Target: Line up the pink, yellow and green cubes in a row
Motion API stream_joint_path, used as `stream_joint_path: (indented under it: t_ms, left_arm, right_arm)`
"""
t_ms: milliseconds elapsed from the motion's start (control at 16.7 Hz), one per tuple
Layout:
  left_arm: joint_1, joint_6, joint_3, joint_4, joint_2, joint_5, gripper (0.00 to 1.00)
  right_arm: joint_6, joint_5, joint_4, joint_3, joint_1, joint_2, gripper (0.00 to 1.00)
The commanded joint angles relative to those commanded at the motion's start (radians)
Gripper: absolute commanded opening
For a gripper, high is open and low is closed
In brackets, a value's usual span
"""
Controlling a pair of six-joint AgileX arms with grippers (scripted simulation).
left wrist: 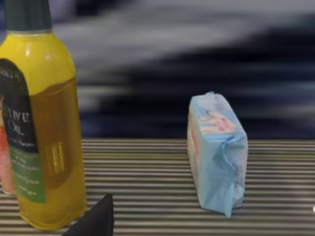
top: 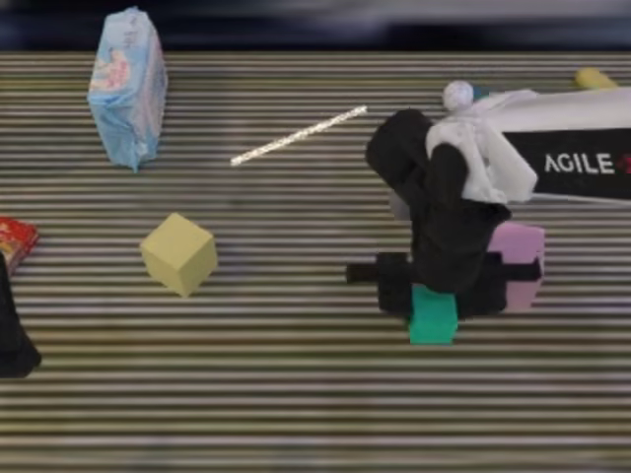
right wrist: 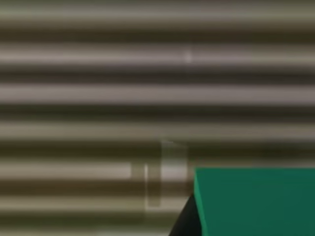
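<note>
Right gripper (top: 434, 296) reaching down over green cube (top: 433, 315), just left of pink cube (top: 520, 264), apparently clamped on it, probably so as to seat it beside pink and begin the row. Yellow cube (top: 178, 253) lying well apart to the left, not yet aligned. Left gripper (top: 14, 340) parked at left edge; finger state impossible to tell.

Right arm (top: 572, 148): white housing with a black panel carrying white "AGILE" lettering and a red mark at its cut-off edge. Wrist section and right claw (top: 434, 296): matte black, blocky. Left arm (top: 12, 335): black, visible at 9 o'clock only
</note>
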Motion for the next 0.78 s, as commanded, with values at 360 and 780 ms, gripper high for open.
stream_joint_path:
  t_ms: [360,780]
  left_arm:
    - [0.000,0.000,0.000,0.000,0.000,0.000,1.00]
    - [0.000,0.000,0.000,0.000,0.000,0.000,1.00]
  right_arm:
    - [0.000,0.000,0.009,-0.007,0.001,0.005,0.15]
    - [0.000,0.000,0.009,-0.007,0.001,0.005,0.68]
